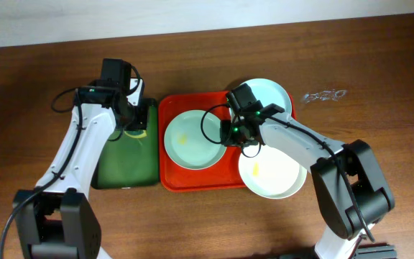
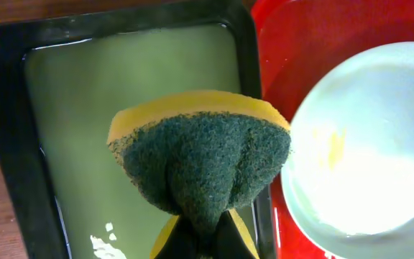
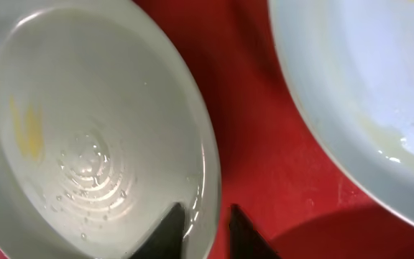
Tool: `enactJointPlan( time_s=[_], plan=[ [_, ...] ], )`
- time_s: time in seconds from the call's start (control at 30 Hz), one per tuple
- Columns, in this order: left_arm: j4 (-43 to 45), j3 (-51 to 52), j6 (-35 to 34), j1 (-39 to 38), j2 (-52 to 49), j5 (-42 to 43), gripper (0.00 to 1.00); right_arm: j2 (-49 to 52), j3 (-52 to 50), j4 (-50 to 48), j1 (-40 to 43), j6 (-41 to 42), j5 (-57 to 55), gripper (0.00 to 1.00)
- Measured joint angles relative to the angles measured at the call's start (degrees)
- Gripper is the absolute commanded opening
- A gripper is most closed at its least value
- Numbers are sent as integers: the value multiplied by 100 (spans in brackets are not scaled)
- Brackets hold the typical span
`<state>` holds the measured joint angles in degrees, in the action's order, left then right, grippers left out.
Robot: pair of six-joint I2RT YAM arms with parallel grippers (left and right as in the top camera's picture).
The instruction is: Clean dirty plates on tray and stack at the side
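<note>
Three dirty plates lie on the red tray point(image 1: 192, 180). One plate point(image 1: 191, 139) sits at its left; it is wet, with a yellow smear point(image 3: 27, 129). Another plate point(image 1: 273, 92) overhangs the back right corner. The third plate point(image 1: 273, 173) overhangs the front right and also has a smear. My right gripper point(image 3: 205, 226) straddles the left plate's right rim, jaws slightly apart, with a sliver of red between the rim and the outer finger. My left gripper point(image 2: 203, 234) is shut on a yellow and green sponge point(image 2: 200, 158), over the dark green tray point(image 2: 121, 93).
The green tray point(image 1: 126, 155) holds cloudy water and stands just left of the red tray, their rims nearly touching. Shiny wet marks point(image 1: 324, 95) lie on the brown table at the back right. A pale wall edge runs along the back.
</note>
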<state>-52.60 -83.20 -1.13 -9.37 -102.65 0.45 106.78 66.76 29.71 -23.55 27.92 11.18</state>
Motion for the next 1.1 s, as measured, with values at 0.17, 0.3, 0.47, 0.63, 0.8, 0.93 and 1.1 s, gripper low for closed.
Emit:
enactJointPlan(
  time_s=[0.17, 0.3, 0.47, 0.63, 0.8, 0.93, 1.1],
  plan=[
    [-42, 0, 2, 0, 0, 15, 0, 118, 0, -59, 0, 13, -17, 4],
    [-81, 0, 2, 0, 0, 17, 0, 122, 0, -57, 0, 20, -22, 26],
    [-85, 0, 2, 0, 0, 17, 0, 129, 0, -85, 0, -2, -24, 4],
    [-120, 0, 0, 0, 0, 24, 0, 129, 0, -90, 0, 11, -20, 4],
    [-122, 0, 2, 0, 0, 234, 0, 129, 0, -85, 0, 15, -20, 4],
    [-103, 0, -24, -15, 0, 529, 0, 129, 0, -83, 0, 11, -20, 4],
    [186, 0, -131, -302, -11, 951, 0, 129, 0, -81, 0, 11, -17, 4]
  ],
)
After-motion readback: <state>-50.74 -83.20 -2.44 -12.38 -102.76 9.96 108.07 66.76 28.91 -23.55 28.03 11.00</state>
